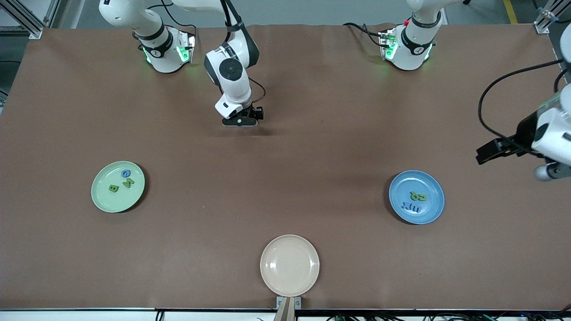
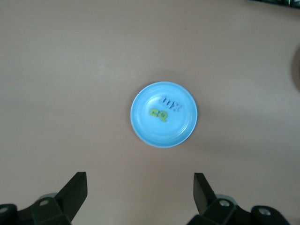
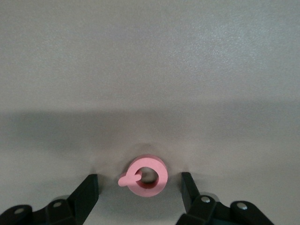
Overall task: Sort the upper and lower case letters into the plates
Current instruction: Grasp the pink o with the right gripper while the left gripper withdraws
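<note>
A pink letter (image 3: 146,177), ring-shaped with a small tail, lies on the brown table between the open fingers of my right gripper (image 3: 139,179), which is down at the table (image 1: 241,122) near the right arm's base. The front view hides the letter. The pale green plate (image 1: 105,203) holds a blue letter (image 1: 126,173) and two green letters (image 1: 128,182). The blue plate (image 1: 401,187) holds two green letters (image 1: 418,196) and two blue letters (image 1: 410,207). My left gripper (image 2: 140,182) is open and empty, high above the table beside the blue plate (image 2: 159,133).
A cream-beige plate (image 1: 290,265) with nothing in it sits at the table edge nearest the front camera. The left arm's hand (image 1: 551,138) hangs at its end of the table with a black cable (image 1: 486,100) looping from it.
</note>
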`<state>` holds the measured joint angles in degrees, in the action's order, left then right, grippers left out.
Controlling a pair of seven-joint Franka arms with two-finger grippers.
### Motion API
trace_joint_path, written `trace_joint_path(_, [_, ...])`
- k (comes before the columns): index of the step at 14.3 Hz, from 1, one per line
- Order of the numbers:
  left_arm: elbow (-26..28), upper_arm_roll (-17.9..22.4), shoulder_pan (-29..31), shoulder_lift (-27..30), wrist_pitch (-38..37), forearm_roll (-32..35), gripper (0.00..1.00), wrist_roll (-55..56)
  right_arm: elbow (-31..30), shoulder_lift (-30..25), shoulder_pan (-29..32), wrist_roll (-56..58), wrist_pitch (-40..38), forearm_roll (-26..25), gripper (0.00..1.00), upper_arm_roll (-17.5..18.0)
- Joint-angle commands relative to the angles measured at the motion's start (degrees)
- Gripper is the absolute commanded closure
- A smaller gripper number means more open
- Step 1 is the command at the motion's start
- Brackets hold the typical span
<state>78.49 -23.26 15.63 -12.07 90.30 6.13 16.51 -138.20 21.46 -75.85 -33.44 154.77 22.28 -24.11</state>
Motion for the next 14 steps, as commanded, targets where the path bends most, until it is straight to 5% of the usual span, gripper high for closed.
trace_joint_path(1, [1.57, 11.25, -9.00, 5.47, -4.25, -5.06, 0.00, -2.71, -0.67, 0.51, -0.18, 0.57, 0.54, 1.36, 0.30, -0.24])
trace_joint_path(6, [5.79, 21.14, -16.94, 10.22, -6.37, -5.16, 0.00, -10.78, -0.67, 0.60, -0.09, 0.66, 0.45, 1.36, 0.52, -0.24])
trace_joint_path(14, [10.17, 22.29, -17.74, 13.65, -4.18, -5.16, 0.00, -14.31, -0.32, 0.42, 0.26, 0.66, -0.08, 1.36, 0.70, -0.41])
